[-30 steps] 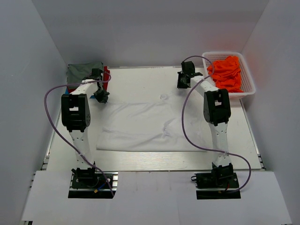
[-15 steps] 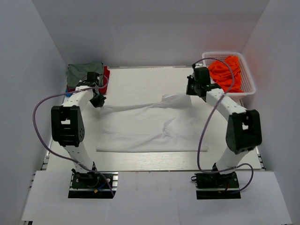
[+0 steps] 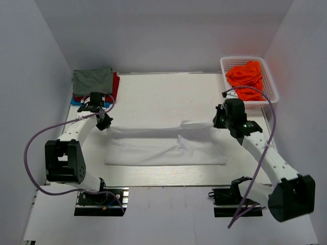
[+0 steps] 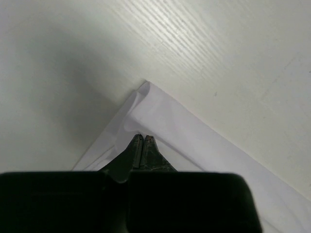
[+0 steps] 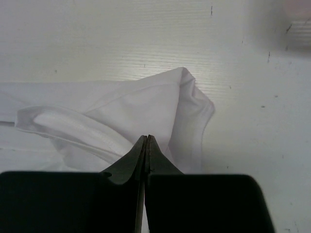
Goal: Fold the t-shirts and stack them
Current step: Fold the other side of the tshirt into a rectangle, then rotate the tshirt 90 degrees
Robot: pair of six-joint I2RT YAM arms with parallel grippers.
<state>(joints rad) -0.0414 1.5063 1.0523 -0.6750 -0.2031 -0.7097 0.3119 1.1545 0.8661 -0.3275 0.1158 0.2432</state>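
since the earlier frame both arms have drawn back toward their bases, carrying the far edge of the white t-shirt (image 3: pixel 153 150) with them. the left gripper (image 3: pixel 104 123) is pinched tight on its left far corner and the right gripper (image 3: pixel 218 121) on its right. the shirt lies mid-table (image 3: pixel 163 92), long axis left to right, with its near edge just nearward of both claws. judgement: the fold needs the held edge laid level along the shirt's middle.

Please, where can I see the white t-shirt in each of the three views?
Top external: white t-shirt lies across the middle of the table.
Left wrist: its corner fills the lower centre and right.
Right wrist: its bunched edge fills centre-left.
Shared landmark: the wood-grain table.
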